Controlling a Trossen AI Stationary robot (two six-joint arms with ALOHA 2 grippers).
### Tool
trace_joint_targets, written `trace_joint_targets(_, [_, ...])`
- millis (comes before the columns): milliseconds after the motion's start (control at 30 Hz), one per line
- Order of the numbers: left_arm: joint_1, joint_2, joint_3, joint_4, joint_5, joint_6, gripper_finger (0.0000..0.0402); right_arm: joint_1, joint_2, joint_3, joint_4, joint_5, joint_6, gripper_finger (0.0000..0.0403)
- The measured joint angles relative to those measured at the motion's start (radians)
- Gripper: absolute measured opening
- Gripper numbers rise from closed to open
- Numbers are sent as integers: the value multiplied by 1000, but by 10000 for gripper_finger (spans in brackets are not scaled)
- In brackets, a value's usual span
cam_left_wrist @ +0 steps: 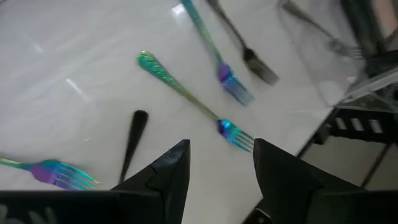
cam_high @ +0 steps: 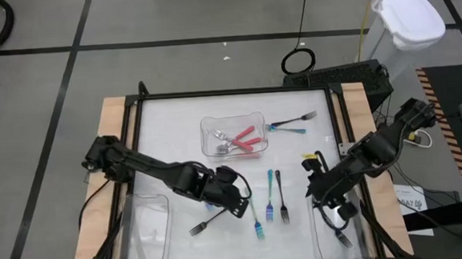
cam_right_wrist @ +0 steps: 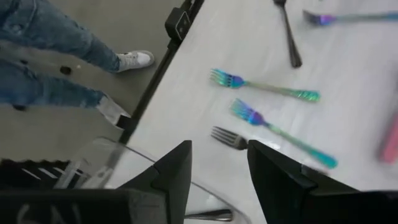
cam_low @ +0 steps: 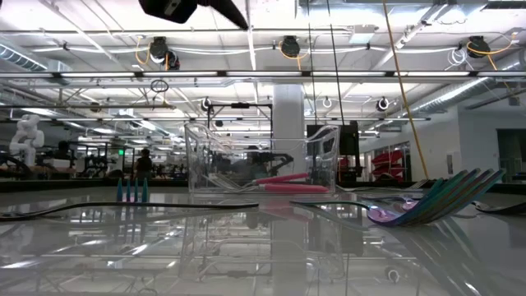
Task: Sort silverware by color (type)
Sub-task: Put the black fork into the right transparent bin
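On the white desk [cam_high: 175, 133], teal forks [cam_high: 269, 193] and a dark fork [cam_high: 207, 222] lie loose; pink utensils [cam_high: 244, 139] sit in the middle clear tray [cam_high: 208, 124]. Left gripper [cam_high: 242, 203] and right gripper [cam_high: 322, 198] hover with fingers parted, apparently empty; person's shoe [cam_right_wrist: 134, 60] beyond desk edge

A grey floor [cam_high: 168, 21] crossed by dark lines surrounds the white counter [cam_high: 175, 129], with a white lidded bin [cam_high: 407, 18] at one corner, a person's jeans-clad legs [cam_right_wrist: 43, 56] standing nearby, and ceiling strip lights [cam_low: 99, 76] over a white pillar [cam_low: 288, 123].
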Motion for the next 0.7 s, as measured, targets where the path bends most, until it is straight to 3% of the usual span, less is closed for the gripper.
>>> trace_joint_targets(267, [3, 52, 0, -39, 24, 1, 175, -34, -9, 0, 9, 1, -150, 153])
trace_joint_targets(533, [3, 113, 0, -110, 179, 2, 180, -63, -10, 0, 11, -1, -186, 153])
trace_joint_targets(700, [-8, 153, 0, -150, 234, 8, 205, -75, -10, 0, 11, -2, -189, 153])
